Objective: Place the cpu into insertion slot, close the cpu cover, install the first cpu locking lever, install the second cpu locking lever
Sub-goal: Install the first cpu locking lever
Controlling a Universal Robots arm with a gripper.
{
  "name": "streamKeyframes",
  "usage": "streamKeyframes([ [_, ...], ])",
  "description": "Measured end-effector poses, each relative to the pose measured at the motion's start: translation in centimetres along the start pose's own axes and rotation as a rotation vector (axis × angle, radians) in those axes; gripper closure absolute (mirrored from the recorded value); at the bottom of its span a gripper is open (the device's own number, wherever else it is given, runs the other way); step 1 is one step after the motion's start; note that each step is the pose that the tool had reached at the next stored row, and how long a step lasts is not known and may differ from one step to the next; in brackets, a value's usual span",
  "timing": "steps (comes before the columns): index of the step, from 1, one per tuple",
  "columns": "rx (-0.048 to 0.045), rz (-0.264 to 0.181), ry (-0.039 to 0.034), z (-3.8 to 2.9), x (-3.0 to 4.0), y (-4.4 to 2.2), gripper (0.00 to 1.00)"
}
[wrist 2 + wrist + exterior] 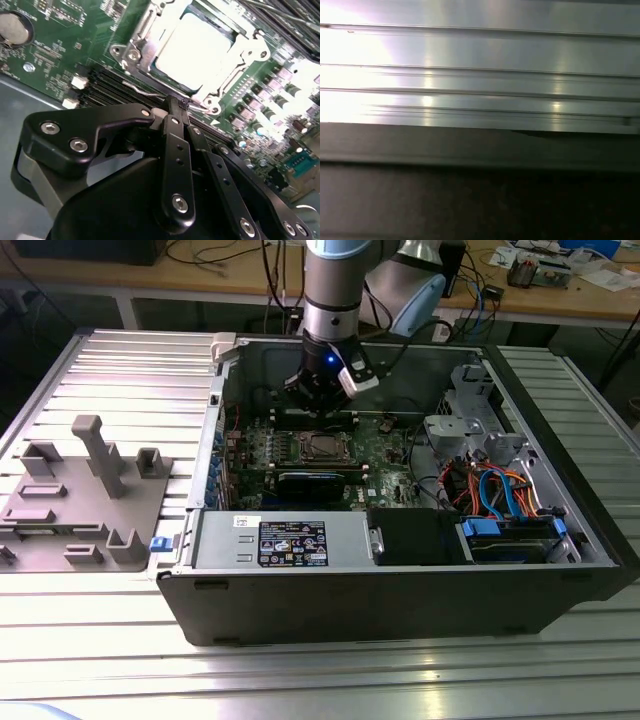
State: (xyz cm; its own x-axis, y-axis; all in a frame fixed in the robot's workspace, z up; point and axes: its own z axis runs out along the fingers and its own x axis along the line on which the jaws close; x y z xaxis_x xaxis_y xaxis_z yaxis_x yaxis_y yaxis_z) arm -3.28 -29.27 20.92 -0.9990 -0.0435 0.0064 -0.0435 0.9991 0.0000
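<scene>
A: Start with the exterior view. Where is the gripper [322, 390] relative to the insertion slot [322, 447]?

B: It hangs inside the open computer case [400, 580], just beyond the slot on the far side of the green motherboard [385, 455], nearly in line with it. From here I cannot tell how the fingers stand.

A: And the second wrist view?

B: Clearer. The gripper [179, 106] has its two black fingers [176, 145] pressed together with no gap at the tips, clenched, and I see no chip or plate between them. The tips sit just beside the slot's near edge, right at a thin wire locking lever [150, 93] running along that edge. Whether they touch or pinch the wire I cannot tell.

A: Where is the cpu?

B: The cpu [197, 47] lies flat in the insertion slot [134, 52], its pale metal top showing through the window of the cpu cover [235, 70], which lies down over it. So seating and covering look done, to my judgement.

A: The relation that matters?

B: The slot lies straight ahead of the fingertips, and the lever's long axis runs along the slot's near edge, across the line of the fingers.

A: First wrist view?

B: Ribbed aluminium table surface [480, 75] above a dark edge, nothing of the slot.
</scene>
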Motion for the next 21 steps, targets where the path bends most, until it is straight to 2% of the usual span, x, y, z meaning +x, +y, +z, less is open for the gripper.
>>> streamKeyframes([
  [10, -0.0002, -0.004, 0.0025, 0.47, -1.27, 0.07, 0.89],
  [21, 0.0008, -0.006, 0.0026, 0.53, -1.46, -0.05, 0.89],
])
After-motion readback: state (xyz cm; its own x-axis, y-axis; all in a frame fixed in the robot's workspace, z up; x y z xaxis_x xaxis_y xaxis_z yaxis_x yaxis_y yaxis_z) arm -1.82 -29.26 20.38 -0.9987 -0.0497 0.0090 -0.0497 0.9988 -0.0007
